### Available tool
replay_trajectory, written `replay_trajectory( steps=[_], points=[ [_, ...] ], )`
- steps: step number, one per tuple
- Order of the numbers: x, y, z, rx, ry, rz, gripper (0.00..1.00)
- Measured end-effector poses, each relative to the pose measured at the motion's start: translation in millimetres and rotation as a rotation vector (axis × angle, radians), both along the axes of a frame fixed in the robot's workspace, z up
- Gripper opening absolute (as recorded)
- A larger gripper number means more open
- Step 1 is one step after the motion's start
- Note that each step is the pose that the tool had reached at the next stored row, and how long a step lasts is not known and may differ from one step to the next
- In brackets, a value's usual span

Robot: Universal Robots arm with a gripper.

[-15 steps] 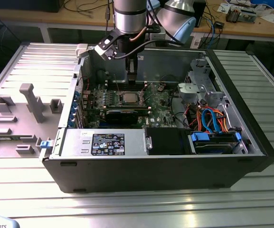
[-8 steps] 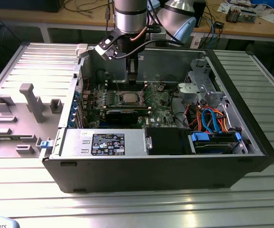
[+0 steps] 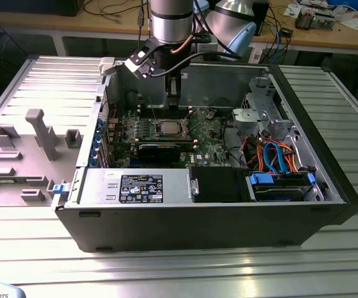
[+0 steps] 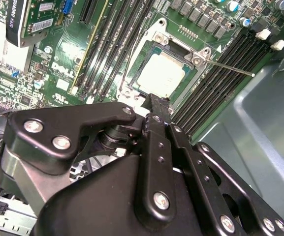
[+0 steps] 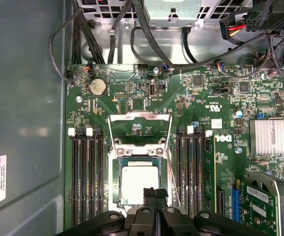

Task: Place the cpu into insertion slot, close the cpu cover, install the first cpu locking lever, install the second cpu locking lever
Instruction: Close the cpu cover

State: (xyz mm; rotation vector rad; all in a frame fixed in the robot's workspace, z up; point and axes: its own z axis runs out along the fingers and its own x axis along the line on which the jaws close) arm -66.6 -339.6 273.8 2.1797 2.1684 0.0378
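Over the board (image 5: 205,98) of an open case (image 3: 166,230), the gripper (image 5: 155,192) hangs with its fingers pinched narrow, tip against tip, and nothing between them. The cpu (image 5: 140,183) lies flat in the slot (image 5: 118,169), silver top up, so the first step looks done. The cover (image 5: 141,116) is swung back off the slot on the side away from the gripper, its window showing green board. A thin wire lever (image 5: 173,179) stands free alongside the slot. In the second wrist view the gripper (image 4: 159,101) sits just beside the near edge of the cpu (image 4: 161,73), with the lever (image 4: 228,67) jutting out over the memory slots (image 4: 215,91). Whether the tip touches chip or rim cannot be told. The exterior view puts the gripper (image 3: 174,105) just above the cpu (image 3: 169,128) inside the case. Closing the cover appears to be the step in hand. That move would call for reaching past the chip to the cover's free edge and folding it down squarely, without brushing the cpu or snagging the lever.
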Motion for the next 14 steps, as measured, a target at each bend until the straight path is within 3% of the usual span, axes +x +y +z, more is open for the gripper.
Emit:
replay_trajectory(
  steps=[8, 14],
  points=[
    [1.8, 0.0, 0.0, 0.0, -0.0001, 0.0, 0.11],
    [8.4, 0.0, 0.0, 0.0, 0.0, 0.0, 0.11]
  ],
)
